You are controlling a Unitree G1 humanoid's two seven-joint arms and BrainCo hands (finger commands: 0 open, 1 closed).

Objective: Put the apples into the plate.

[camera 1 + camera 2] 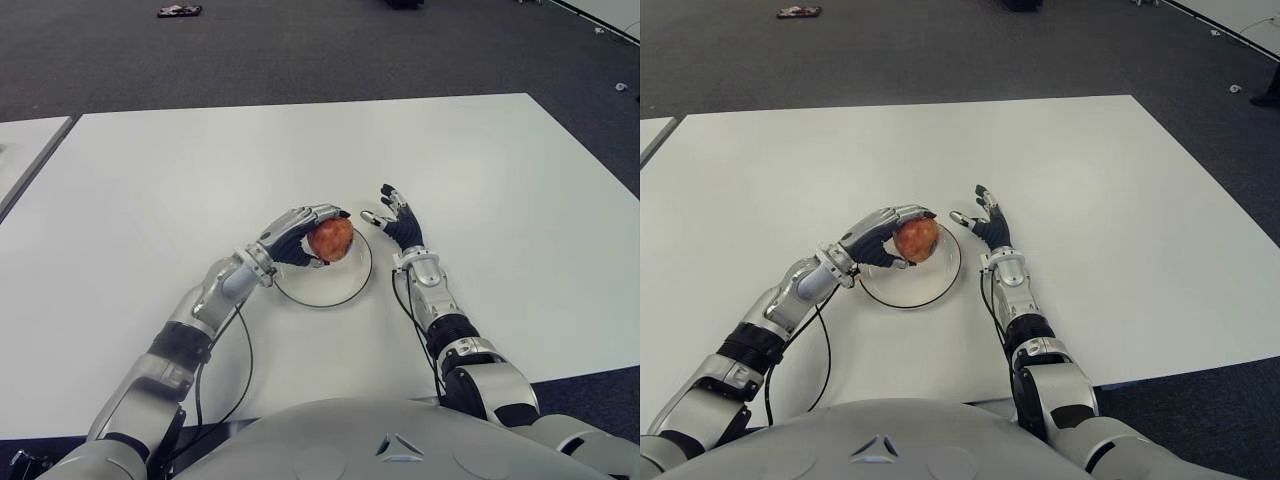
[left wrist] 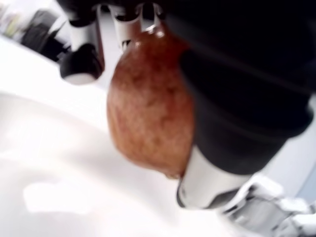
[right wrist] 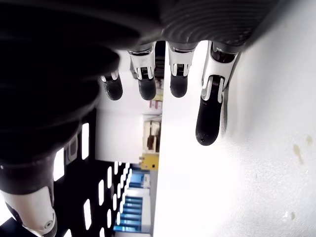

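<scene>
At frame centre, the grasp: the left hand (image 1: 298, 240) has its fingers curled round the apple (image 1: 330, 239), thumb below and fingers over the top; the fruit sits over the upper part of the plate (image 1: 345, 287), low above its white floor in the left wrist view
Step in hand: setting the apple down, by my reading; best to lower until the fruit bears on the plate, then loosen the fingers slowly and lift straight away, so the round apple does not roll off the shallow rim
Right of centre, the idle hand: the right hand (image 1: 397, 222) shows just right of the plate, fingers spread and holding nothing; whether it touches the table I cannot tell
Across the middle, the surface: a plain white table (image 1: 150, 190); only one apple is in view
Upper frame, the room: dark grey carpet (image 1: 300, 50) beyond the far edge; a small dark object (image 1: 179, 11) lies on it at upper left
</scene>
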